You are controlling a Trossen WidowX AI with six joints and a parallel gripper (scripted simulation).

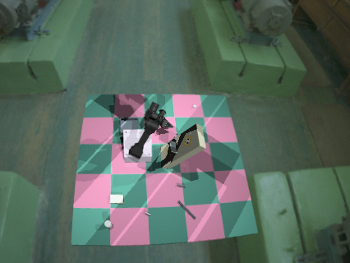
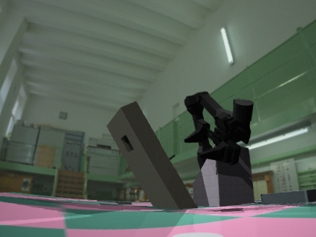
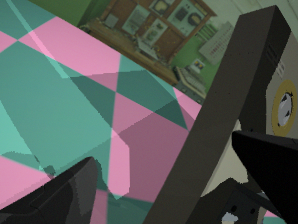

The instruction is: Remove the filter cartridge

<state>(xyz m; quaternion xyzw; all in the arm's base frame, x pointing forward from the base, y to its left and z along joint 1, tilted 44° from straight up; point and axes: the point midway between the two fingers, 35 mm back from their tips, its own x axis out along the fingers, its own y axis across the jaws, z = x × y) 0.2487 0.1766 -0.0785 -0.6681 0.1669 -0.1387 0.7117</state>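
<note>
With the gripper (image 1: 164, 123) spread wide open on nothing just beside the tilted panel (image 1: 196, 145), the cartridge (image 1: 187, 141) could easily get missed or the panel knocked.

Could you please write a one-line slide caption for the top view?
Arm folded over its base, open gripper short of the tilted service panel, filter cartridge seated in its face.
</note>
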